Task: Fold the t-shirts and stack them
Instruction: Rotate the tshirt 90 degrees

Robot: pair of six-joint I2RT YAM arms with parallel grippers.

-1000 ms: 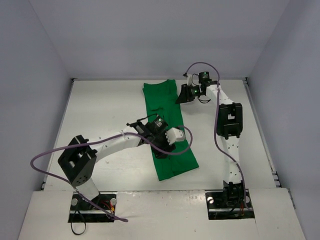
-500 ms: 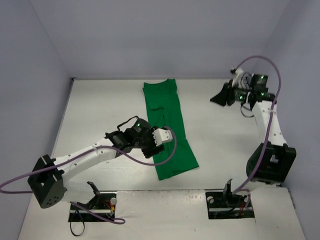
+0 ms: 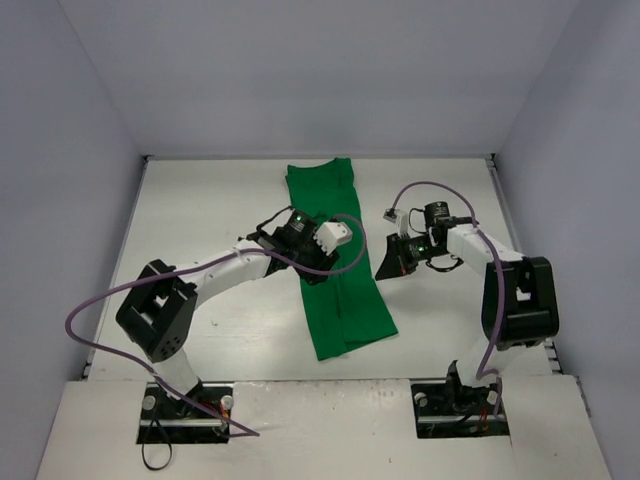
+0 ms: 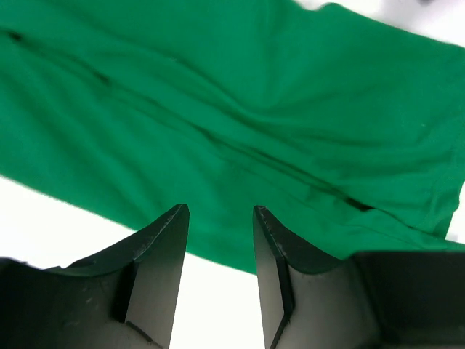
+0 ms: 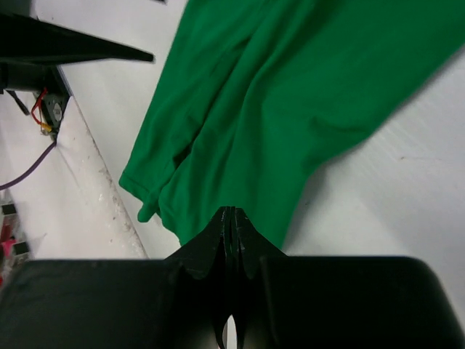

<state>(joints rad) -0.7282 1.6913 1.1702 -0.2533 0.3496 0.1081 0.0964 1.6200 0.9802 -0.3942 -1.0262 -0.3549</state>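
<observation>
Item, green t-shirt [image 3: 352, 305]: I see a long folded strip lying along the middle of the table [image 3: 200, 220]. Left gripper [image 4: 220, 214]: spread, over its edge, empty. Right gripper [image 5: 229, 212]: pressed together, just beside it

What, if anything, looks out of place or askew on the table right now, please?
Only the green t-shirt: folded into a long strip, it lies slanted across the table, wrinkled, and its layers do not line up at the near end. Nothing looks spilled or damaged.
</observation>
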